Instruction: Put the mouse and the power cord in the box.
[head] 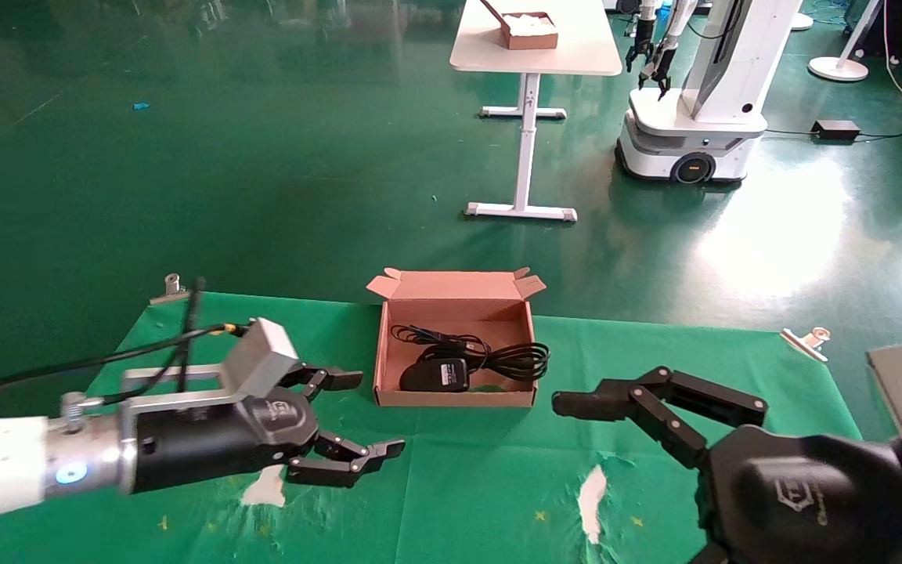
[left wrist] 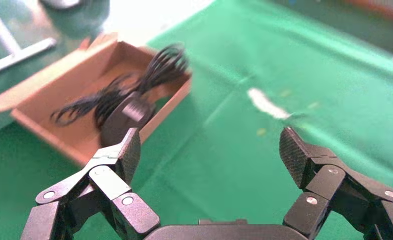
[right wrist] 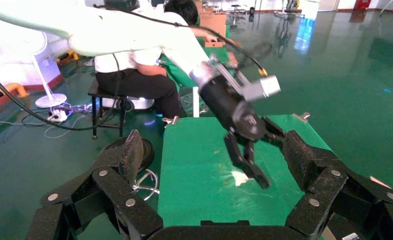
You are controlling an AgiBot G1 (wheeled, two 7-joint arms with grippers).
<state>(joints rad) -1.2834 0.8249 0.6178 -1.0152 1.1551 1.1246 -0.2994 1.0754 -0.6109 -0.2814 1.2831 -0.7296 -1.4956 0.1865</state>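
The right gripper (head: 576, 403) hangs nearest, fingers spread and empty; the left gripper (head: 357, 423) is likewise wide, beside the cardboard box (head: 455, 395). The mouse (head: 435, 376) lies inside — the power cord (head: 517, 360) droops over the right wall. Tucking that loop in calls for a gentle inward nudge.

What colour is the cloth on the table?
Green, with torn white patches; the cloth shows best in the head view.

My right hand (head: 576, 405) shows only one finger, the other cut off below. In my left wrist view, the shallow brown cardboard box (left wrist: 49, 95) and its black cables blur together.
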